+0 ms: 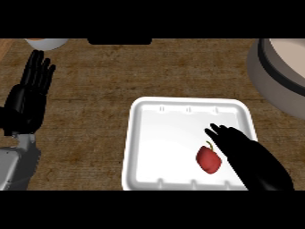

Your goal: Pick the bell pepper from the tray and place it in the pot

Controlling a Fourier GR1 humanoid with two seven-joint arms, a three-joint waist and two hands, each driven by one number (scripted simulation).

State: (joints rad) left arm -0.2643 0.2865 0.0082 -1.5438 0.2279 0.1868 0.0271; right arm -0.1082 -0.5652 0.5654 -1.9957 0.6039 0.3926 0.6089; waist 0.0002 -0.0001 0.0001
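Note:
A small red bell pepper point(209, 160) with a green stem lies in the lower right part of the white tray point(161, 134). My right hand point(240, 145) hovers over the tray just right of the pepper, fingers pointing up-left, relaxed and holding nothing. The grey pot point(283, 82) stands at the right edge, partly cut off, beyond the tray's far right corner. My left hand point(31, 94) rests open at the left edge with fingers up.
The wooden counter point(88, 134) spreads around the tray. A pale round object point(46, 43) shows at the top left edge, and a dark object point(120, 41) sits at the top centre.

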